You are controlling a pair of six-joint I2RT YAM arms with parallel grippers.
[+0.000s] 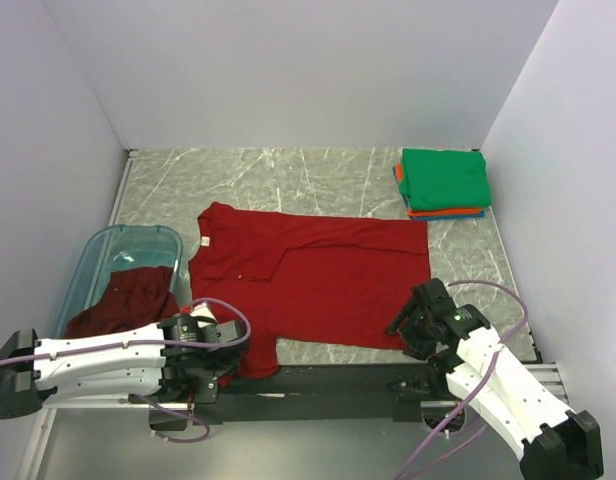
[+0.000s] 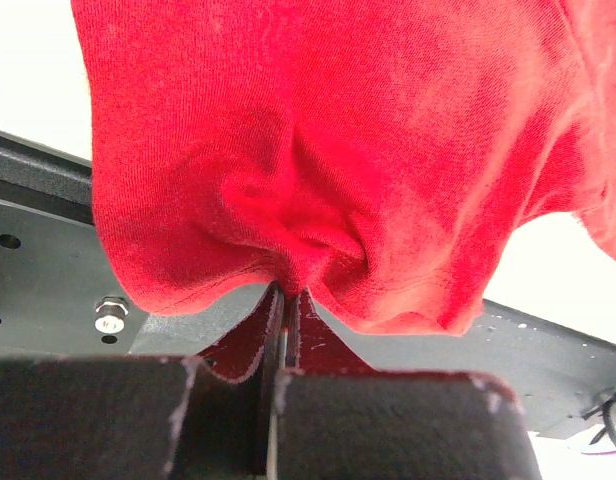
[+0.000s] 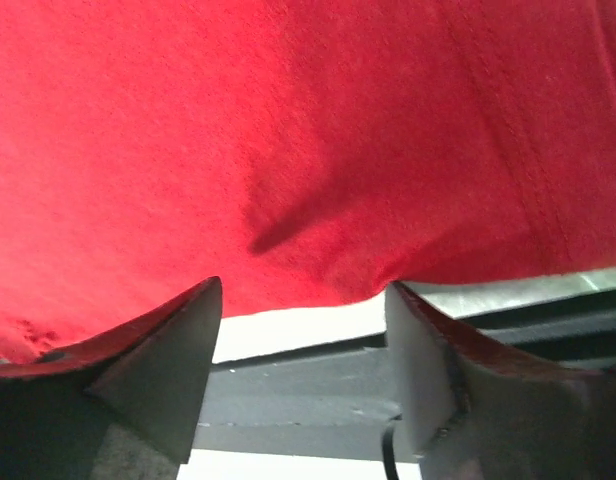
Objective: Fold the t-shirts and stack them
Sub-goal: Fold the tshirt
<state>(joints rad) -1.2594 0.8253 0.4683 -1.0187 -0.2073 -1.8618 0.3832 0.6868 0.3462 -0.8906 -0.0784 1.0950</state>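
Note:
The bright red t-shirt [image 1: 308, 270] lies spread across the table, collar to the left. My left gripper [image 1: 233, 352] is shut on the shirt's near left corner, and the cloth [image 2: 318, 170] bunches up where the jaws pinch it. My right gripper [image 1: 408, 325] is open at the shirt's near right hem [image 3: 318, 150], fingers apart just below the edge. The maroon t-shirt [image 1: 123, 300] lies crumpled inside the tub. The green shirt [image 1: 445, 178] tops a folded stack at the back right, over orange [image 1: 443, 212] and blue ones.
A translucent blue plastic tub [image 1: 103, 250] stands at the left. The table's near edge and a black rail [image 1: 328, 380] run under both grippers. White walls close in the left, back and right sides.

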